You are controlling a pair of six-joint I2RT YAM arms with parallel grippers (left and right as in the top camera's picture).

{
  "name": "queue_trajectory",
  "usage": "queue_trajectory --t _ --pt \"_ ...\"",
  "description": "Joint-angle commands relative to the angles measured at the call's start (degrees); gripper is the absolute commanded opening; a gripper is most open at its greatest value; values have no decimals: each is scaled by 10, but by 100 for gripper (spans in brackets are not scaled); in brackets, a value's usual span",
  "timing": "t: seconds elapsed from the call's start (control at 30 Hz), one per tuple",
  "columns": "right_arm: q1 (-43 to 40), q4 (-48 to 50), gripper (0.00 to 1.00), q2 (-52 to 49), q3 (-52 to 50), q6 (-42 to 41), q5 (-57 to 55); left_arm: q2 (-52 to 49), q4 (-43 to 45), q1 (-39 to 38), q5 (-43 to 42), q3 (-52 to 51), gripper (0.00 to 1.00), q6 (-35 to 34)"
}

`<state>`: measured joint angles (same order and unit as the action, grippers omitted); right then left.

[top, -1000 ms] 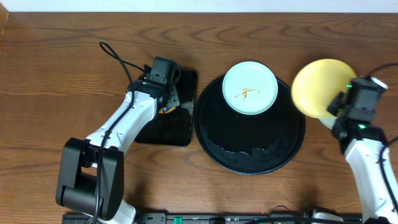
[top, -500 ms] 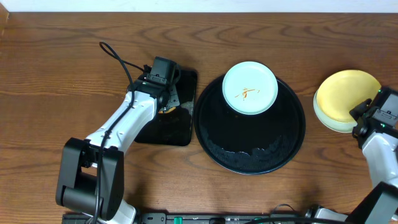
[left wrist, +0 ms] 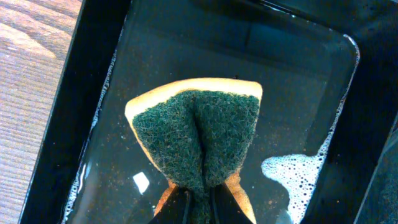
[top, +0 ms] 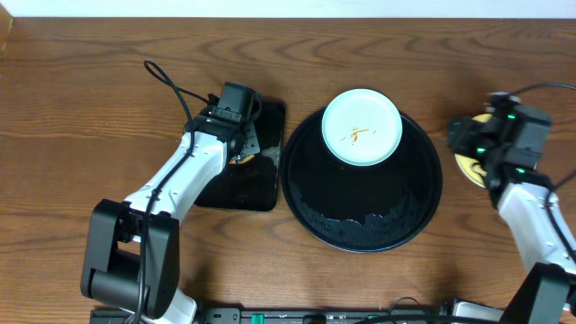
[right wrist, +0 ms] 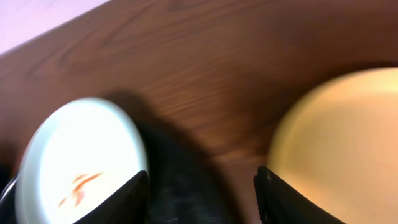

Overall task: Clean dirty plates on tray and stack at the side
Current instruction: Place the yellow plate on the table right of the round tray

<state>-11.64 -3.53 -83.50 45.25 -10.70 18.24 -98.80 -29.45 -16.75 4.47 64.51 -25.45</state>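
Wooden table bears round tray, rectangular tray and, seemingly, a yellow plate.

A wooden table fills nearly the whole scene. Its top is a dark reddish brown, with the grain running from left to right. Even light lies on the table and gives the wood a dull sheen, and the shadows on it are soft-edged. Beyond the table's far edge runs a narrow pale strip; whether it is wall or floor cannot be told. At the table's far left corner a small tan patch shows, too little to identify.

Mint plate orange-streaked, glossy black tray, yellow plate, green sponge
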Motion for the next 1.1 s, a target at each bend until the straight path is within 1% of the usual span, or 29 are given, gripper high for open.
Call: queue_trajectory --t 0.0,0.03,0.2,0.33,0.47,0.57,0.67,0.73,0.8,0.9,1.0,1.07 --pt "39 -1 47 -21 1 30 -5 -3 1 2 7 -6 8 6" --pt "49 0 47 -32 1 24 -20 -3 1 2 7 -6 8 6" --pt "80 31 47 -94 1 24 -16 -3 1 2 7 -6 8 5" --pt "101 82 46 -149 1 21 19 -3 1 2 7 -6 8 5" --pt "113 131 45 -196 1 -10 17 -3 1 2 7 -6 8 5" --pt "120 163 38 -223 1 -26 31 -3 1 2 7 -6 8 5" --pt "127 161 21 -230 1 -26 39 -3 1 2 7 -6 8 6" --pt "130 154 11 -229 1 -25 42 -3 1 2 7 -6 8 6" --pt "131 143 5 -229 1 -25 52 -3 1 2 7 -6 8 6" --pt "131 118 1 -229 1 -25 69 -3 2 2 1 -6 8 8" --pt "132 86 1 -229 1 -25 69 -2 16 1 -61 -3 8 71" --pt "132 65 1 -228 1 -25 69 5 22 -4 -90 2 8 90"
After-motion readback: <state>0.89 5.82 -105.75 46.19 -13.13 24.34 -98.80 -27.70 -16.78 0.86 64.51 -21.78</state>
